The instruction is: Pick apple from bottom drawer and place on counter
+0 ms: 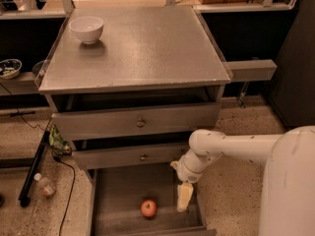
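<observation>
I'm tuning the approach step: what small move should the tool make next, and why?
Probably slide the tool leftward in the picture until it is over the apple. The tool hangs over the open bottom drawer near its wall on the picture's right, beside the apple and apart from it. The apple lies on the drawer floor, so lining up likely comes before lowering.

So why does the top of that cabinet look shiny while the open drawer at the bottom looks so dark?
Camera view: light from above puts a pale sheen on the counter, and the white bowl throws a soft shadow toward the camera; the bottom drawer sits in shade, yet the apple and the gripper hanging just beside it can be seen.
</observation>
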Robot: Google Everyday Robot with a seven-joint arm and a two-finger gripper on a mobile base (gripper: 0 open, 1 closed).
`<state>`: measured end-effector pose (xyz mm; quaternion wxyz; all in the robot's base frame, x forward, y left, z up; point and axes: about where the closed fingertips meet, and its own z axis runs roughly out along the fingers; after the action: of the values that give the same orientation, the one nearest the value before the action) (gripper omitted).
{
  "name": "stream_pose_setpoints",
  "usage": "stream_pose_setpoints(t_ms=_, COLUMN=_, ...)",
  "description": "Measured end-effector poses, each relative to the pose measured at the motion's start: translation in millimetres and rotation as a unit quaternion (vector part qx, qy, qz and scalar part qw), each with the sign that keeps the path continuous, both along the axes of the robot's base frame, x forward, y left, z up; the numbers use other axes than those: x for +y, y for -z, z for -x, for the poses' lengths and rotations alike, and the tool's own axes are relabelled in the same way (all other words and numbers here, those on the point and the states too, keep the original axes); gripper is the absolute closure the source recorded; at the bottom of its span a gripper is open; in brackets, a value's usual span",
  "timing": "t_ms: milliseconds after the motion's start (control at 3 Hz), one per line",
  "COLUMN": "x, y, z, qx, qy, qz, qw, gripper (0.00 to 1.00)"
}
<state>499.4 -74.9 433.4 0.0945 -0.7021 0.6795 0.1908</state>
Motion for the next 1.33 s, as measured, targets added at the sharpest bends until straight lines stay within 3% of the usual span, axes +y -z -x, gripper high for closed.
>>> stream_pose_setpoints(t_ms=333, x=0, y=0, z=0, qx=0.000, qy=0.000, qz=0.000, qw=1.0000, gripper=0.00)
stream_pose_setpoints(t_ms=1333, x=4, y=57, z=-22, qx=-0.005, qy=0.027, qz=-0.010, qw=0.9996, gripper=0.00)
